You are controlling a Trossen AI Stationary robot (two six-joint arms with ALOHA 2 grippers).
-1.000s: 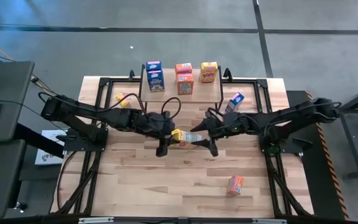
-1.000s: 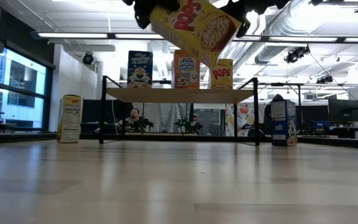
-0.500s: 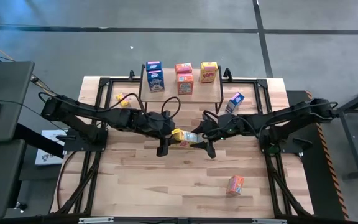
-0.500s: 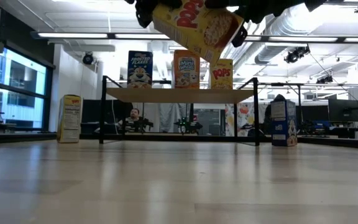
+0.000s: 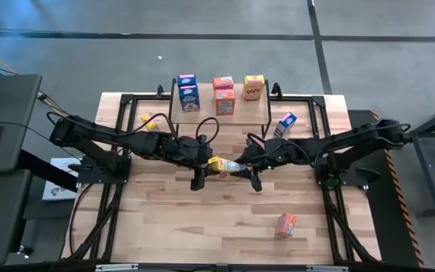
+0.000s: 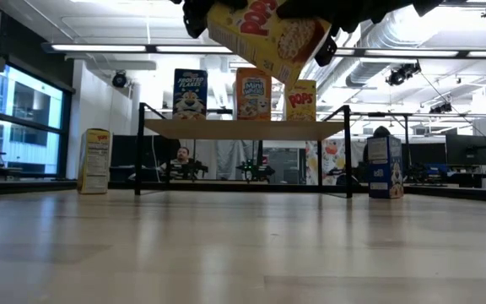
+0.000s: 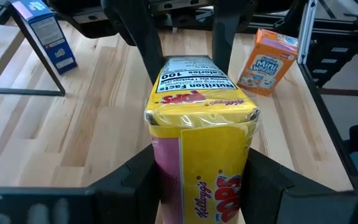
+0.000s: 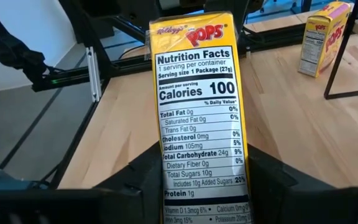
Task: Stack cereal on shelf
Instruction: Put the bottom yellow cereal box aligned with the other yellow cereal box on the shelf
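Nearest the front edge of the table (image 5: 165, 227), on its right part, an orange cereal box (image 5: 285, 224) lying alone, well apart from everything else; seen from the left wrist as a Mini Wheats box (image 7: 267, 53) standing on bare wood.

Mid-table, lifted clear of the wood: a yellow Pops box (image 5: 226, 166), tilted, gripped from both ends. Left gripper (image 5: 206, 168) clamped on one end, fingers (image 7: 138, 180) pressed to both broad faces. Right gripper (image 5: 246, 168) closed on the other end, fingers (image 8: 143, 177) flanking the nutrition panel. Both arms stretched low and inward from the table's sides, meeting at the centre, wrists almost level.

From table height, only the box (image 6: 267, 35) and dark gripper parts at the very top edge; arms otherwise out of sight there.

Farther back, the shelf (image 5: 219, 115), with nothing between it and the held box. On its plank, a blue box (image 6: 190, 94), an orange box (image 6: 253, 94) and a yellow box (image 6: 302, 100) upright in a row; from above, more boxes behind them, blue (image 5: 187, 79) and orange (image 5: 223, 82).

Beside the shelf's left legs, a yellow box (image 5: 149, 119) on the table; upright in the low view (image 6: 96, 160). Off the right legs, a blue box (image 5: 286, 122), also upright (image 6: 381, 166).

Beyond the table, a person seated (image 6: 181, 158), visible under the shelf only at table height.
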